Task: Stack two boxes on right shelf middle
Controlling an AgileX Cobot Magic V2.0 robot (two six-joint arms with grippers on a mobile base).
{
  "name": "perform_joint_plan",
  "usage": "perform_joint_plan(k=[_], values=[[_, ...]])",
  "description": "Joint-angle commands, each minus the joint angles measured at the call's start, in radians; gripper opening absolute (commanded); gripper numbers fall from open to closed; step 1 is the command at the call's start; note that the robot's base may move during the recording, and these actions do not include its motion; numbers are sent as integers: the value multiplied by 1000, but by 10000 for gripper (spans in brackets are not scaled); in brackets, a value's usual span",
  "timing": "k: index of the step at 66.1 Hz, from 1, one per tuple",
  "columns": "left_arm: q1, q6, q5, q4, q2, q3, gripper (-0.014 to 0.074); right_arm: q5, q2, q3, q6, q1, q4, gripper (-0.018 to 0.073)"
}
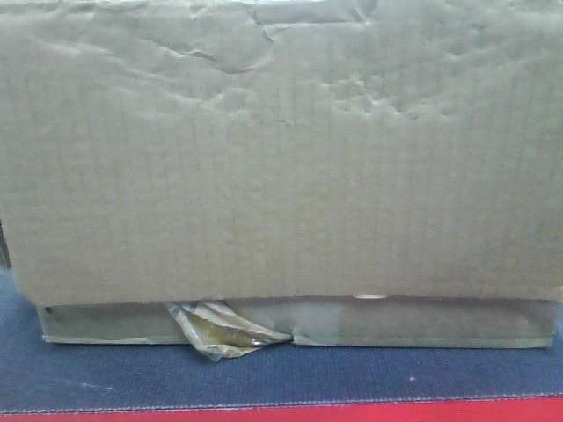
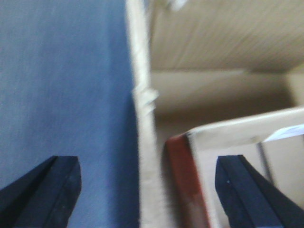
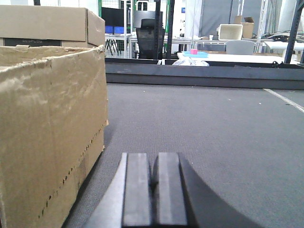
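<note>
A large brown cardboard box (image 1: 281, 158) fills the front view; its face is creased and a scrap of yellowish tape (image 1: 220, 338) hangs at its lower edge. My left gripper (image 2: 148, 165) is open and straddles the box's upright wall (image 2: 145, 142), one finger outside and one inside. A smaller carton with a red edge (image 2: 183, 185) lies inside. My right gripper (image 3: 153, 156) is shut on nothing, low over the mat just right of the box (image 3: 47, 133). A second cardboard box (image 3: 47, 23) stands behind it. The shelf is out of view.
The boxes rest on a blue-grey mat (image 3: 213, 128) with a red strip (image 1: 352, 413) along its near edge. A dark rail (image 3: 204, 76) bounds the mat's far side. Beyond it are a black chair (image 3: 149, 40) and tables (image 3: 232, 57).
</note>
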Motion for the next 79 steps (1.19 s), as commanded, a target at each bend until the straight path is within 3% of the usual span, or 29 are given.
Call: perform_joint_plan(k=[1, 19, 79], values=[[5, 23, -5, -26, -7, 40, 475, -24, -3, 0, -4, -4, 5, -162], [5, 25, -5, -62, -7, 149, 475, -24, -3, 0, -4, -4, 5, -162], [5, 25, -5, -73, -98, 164, 469, -24, -3, 0, -4, -4, 5, -162]])
